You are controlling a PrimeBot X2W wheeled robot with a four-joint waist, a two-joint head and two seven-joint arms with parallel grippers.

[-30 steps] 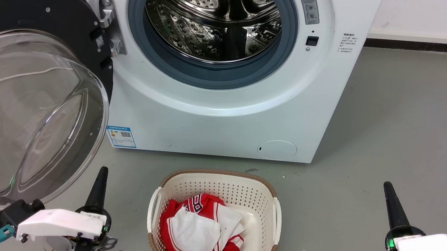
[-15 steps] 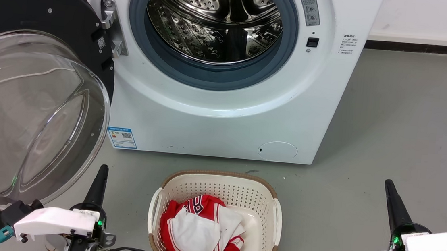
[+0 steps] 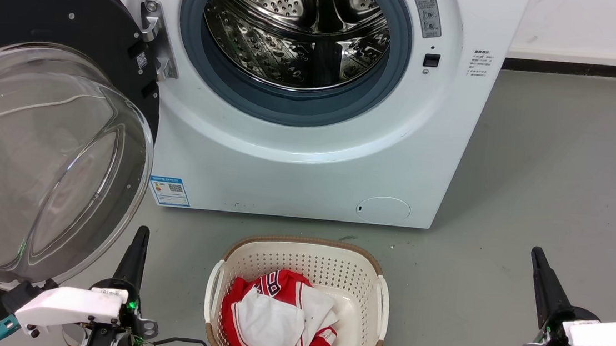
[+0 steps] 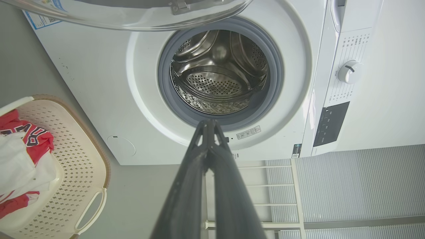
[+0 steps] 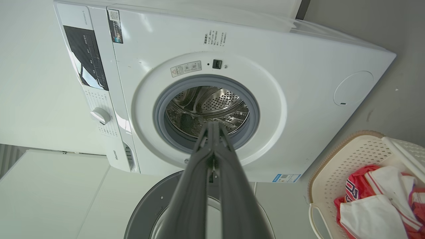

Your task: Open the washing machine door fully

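Both arms sit low at the near edge, fingers pointing far toward the washer. The left claw is closed and empty, just beside the lower edge of the door; no contact is apparent. The right claw is closed and empty over bare floor, well apart from everything. The basket stands between the claws. The door hangs at the left, wide open on its hinge, glass bowl facing near. The drum opening is fully exposed.

Judgement: the opening step is complete or nearly so. If travel remains, the next move calls for a light left-claw push on the door rim, leftward and far, until the hinge stops.
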